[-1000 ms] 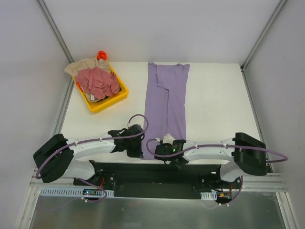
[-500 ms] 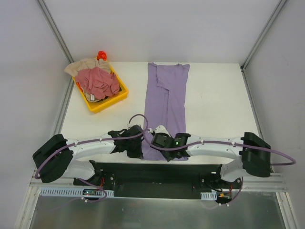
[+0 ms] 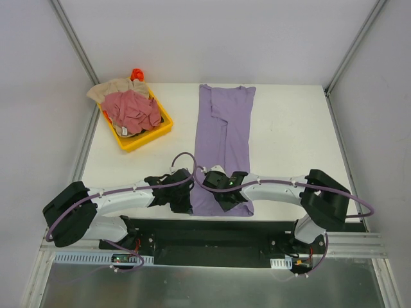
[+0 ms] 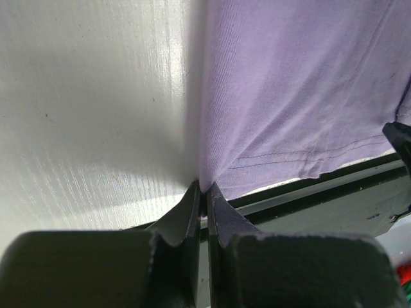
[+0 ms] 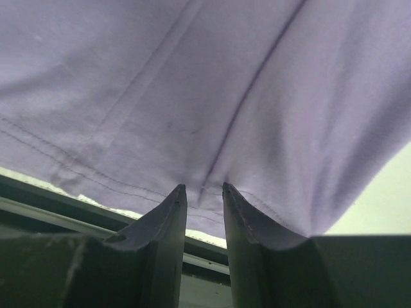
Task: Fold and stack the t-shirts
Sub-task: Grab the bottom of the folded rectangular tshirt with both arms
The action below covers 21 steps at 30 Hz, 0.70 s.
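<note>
Lavender t-shirt (image 3: 225, 138) lies on the table (image 3: 289, 141) as a long strip running near to far, already folded lengthwise. Its crosswise folds remain, and the pink-red t-shirt (image 3: 131, 110) and beige t-shirt (image 3: 109, 88) sit crumpled in the yellow tray (image 3: 164, 125) at far left, so nothing is stacked. Left gripper (image 4: 204, 192) is clamped on the near-left hem corner. Right gripper (image 5: 202, 192) straddles the near hem, narrowly parted; whether it pinches I cannot tell. Since a second ago it has slid left along the hem
</note>
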### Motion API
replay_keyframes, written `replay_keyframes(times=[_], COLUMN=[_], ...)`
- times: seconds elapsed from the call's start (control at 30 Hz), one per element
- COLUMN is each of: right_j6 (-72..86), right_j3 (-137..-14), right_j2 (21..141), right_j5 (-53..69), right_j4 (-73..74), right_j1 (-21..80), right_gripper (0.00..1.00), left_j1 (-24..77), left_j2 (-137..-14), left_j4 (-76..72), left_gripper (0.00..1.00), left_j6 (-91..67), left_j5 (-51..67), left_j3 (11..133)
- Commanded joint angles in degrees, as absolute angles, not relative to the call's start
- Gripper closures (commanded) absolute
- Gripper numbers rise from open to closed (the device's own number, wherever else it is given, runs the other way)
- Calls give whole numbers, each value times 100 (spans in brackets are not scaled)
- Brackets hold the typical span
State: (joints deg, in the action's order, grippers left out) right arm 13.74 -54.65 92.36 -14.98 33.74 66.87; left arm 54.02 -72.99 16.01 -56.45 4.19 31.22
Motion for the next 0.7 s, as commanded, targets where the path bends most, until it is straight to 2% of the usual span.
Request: replay_keyframes(times=[0.0,0.37,0.53,0.67], right_j6=[1248,1415,1441,1485], right_j3=[-5379,-5238,-5194,-5142], right_j2=[9316,9325,9308,9150], right_j5=[-1055,-1687,-1609,-1591], right_j4=[3085,3498,3472,3454], right_j1=[6680,6574,6574,6565], right_gripper=[68,69,83,88], left_j1=[5484,5484,5476,5476], left_j2=[-7321,-7348,-7348,-7339], left_j4=[2048,2048,2048,2057], left_gripper=[100,100,100,100], left_j6=[-5502,-5537,-5537,-5537], left_j5=[273,264,272,273], left_j3=[2979,2962,2971,2979])
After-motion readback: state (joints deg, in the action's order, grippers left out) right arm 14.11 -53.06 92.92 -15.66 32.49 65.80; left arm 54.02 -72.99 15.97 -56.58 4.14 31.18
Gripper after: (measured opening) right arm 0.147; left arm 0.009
